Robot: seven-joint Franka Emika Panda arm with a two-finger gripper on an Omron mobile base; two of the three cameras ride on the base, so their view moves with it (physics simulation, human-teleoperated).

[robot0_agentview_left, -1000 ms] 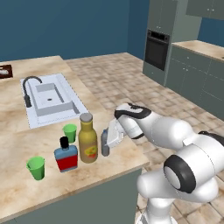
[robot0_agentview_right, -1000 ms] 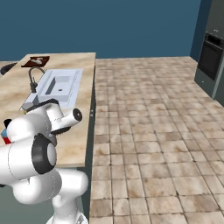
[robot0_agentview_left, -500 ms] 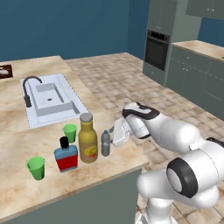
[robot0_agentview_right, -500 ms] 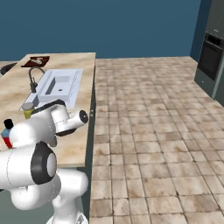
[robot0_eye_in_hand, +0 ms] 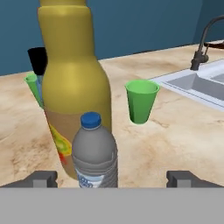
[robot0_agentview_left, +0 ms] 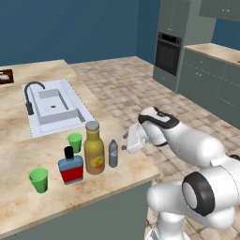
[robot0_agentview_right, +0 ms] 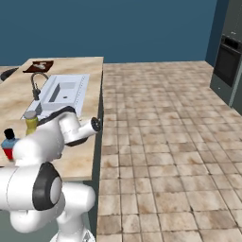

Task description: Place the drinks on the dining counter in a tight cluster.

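Water bottle [robot0_eye_in_hand: 94,151] is standing upright on the desk [robot0_agentview_left: 28,140] beyond the spread fingers [robot0_eye_in_hand: 43,178] (untouched, nothing gripped), just in front of the amber bottle [robot0_eye_in_hand: 74,87], with the blue bottle [robot0_agentview_left: 71,165] sitting beside it.

Three bottles [robot0_agentview_left: 94,150] clustered beside claw [robot0_agentview_left: 127,143]

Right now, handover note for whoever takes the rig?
Claw: open, holding nothing, just right of the water bottle and clear of it.
Drinks: blue bottle, amber bottle and water bottle stand upright in a close row near the front edge of the dining counter, in front of the sink.
Done: all three look grouped.
Left: check the gaps are tight enough, then pull the arm away without knocking the water bottle.
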